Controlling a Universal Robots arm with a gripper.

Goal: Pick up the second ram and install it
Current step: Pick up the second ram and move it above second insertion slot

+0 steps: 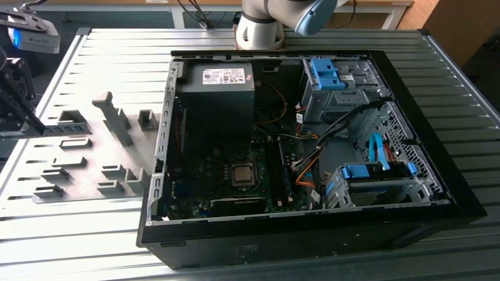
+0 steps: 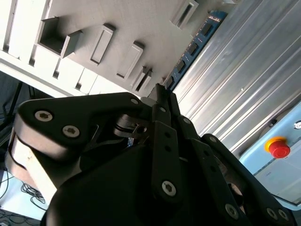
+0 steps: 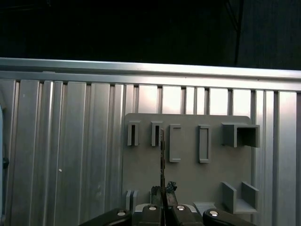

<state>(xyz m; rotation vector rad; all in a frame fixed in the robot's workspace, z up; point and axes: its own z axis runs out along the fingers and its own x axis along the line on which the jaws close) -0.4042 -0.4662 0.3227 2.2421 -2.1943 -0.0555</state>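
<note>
The second ram (image 2: 193, 47) is a thin blue board with dark chips, and my gripper (image 2: 162, 92) is shut on one end of it. In the first wrist view the ram (image 3: 162, 155) shows edge-on as a thin upright line rising from the black fingertips of the gripper (image 3: 162, 200), above the grey fixture plate (image 3: 188, 179). In the exterior view the gripper (image 1: 20, 117) hangs at the far left, over the left edge of the fixture plate (image 1: 86, 170). It is well away from the open computer case (image 1: 305, 146).
The case lies open with its motherboard and processor socket (image 1: 243, 174) showing, long memory slots (image 1: 281, 170) beside it, and orange cables and blue drive brackets (image 1: 375, 172) on the exterior view's right. Grey fixture blocks (image 1: 117, 117) stand on the plate. The table is ribbed metal.
</note>
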